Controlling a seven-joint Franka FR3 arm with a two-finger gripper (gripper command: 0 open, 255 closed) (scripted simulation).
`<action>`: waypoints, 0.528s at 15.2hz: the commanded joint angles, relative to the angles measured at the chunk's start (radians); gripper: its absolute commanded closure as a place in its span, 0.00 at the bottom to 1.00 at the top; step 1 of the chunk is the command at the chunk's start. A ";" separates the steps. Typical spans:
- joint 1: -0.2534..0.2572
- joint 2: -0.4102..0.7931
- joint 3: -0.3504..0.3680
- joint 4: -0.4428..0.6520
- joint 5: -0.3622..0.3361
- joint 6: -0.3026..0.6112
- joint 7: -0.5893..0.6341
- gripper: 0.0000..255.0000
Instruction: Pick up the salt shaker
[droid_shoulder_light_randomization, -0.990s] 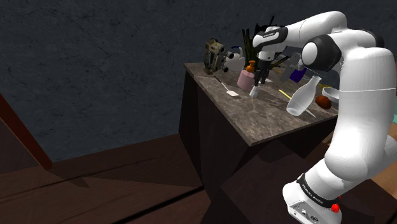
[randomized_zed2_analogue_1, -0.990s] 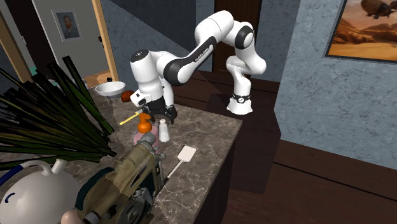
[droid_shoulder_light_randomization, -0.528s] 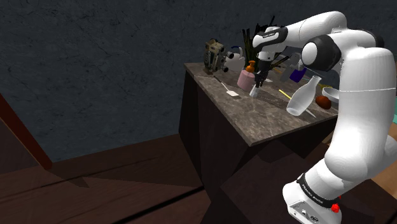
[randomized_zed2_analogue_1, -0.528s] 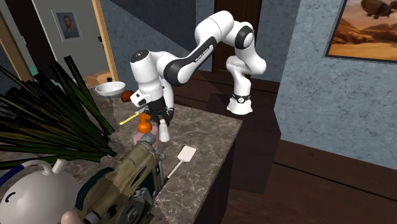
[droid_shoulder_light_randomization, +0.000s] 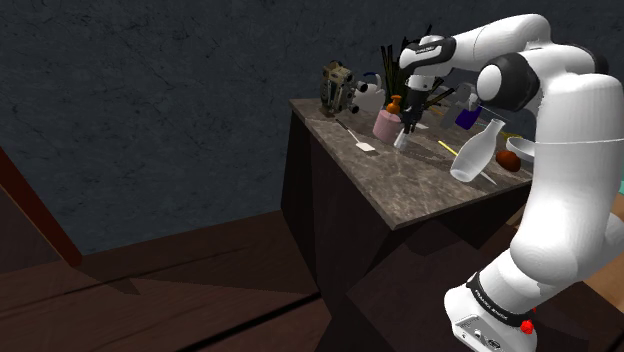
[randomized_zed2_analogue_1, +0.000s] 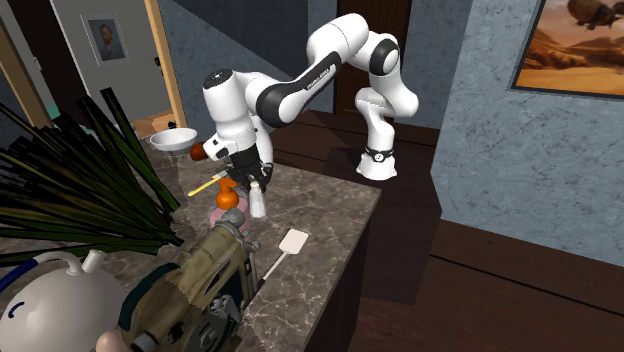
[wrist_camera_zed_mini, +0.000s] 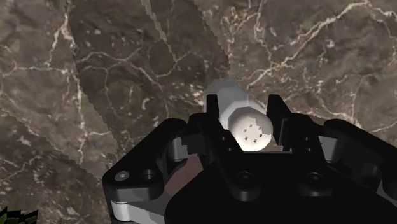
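The salt shaker (wrist_camera_zed_mini: 249, 125) is a small white cylinder with a holed top. My black gripper (wrist_camera_zed_mini: 247, 130) is shut on it, a finger (wrist_camera_zed_mini: 213, 113) pressing each side. It hangs upright under the hand (droid_shoulder_light_randomization: 405, 122) at the far part of the dark marble counter (droid_shoulder_light_randomization: 400, 190), its base (droid_shoulder_light_randomization: 401, 142) just above the stone. In the second exterior view the shaker (randomized_zed2_analogue_1: 259, 201) sits under the gripper (randomized_zed2_analogue_1: 255, 187), right beside a pink jar.
A pink jar with an orange knob (droid_shoulder_light_randomization: 386, 124) stands close beside the shaker. A white spatula (droid_shoulder_light_randomization: 366, 147) lies near the counter's edge. A tilted glass bottle (droid_shoulder_light_randomization: 476, 150), a brown lump (droid_shoulder_light_randomization: 508, 160), a white teapot (droid_shoulder_light_randomization: 368, 97) and a plant (randomized_zed2_analogue_1: 70, 190) crowd the counter.
The fingers closed on the salt shaker, and the hand has since risen a little, taking the shaker up with it.
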 joint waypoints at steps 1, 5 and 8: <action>-0.001 -0.007 -0.002 0.016 -0.003 -0.023 0.000 1.00; -0.003 -0.019 -0.005 0.051 -0.008 -0.070 0.001 1.00; -0.005 -0.026 -0.007 0.082 -0.011 -0.106 0.002 1.00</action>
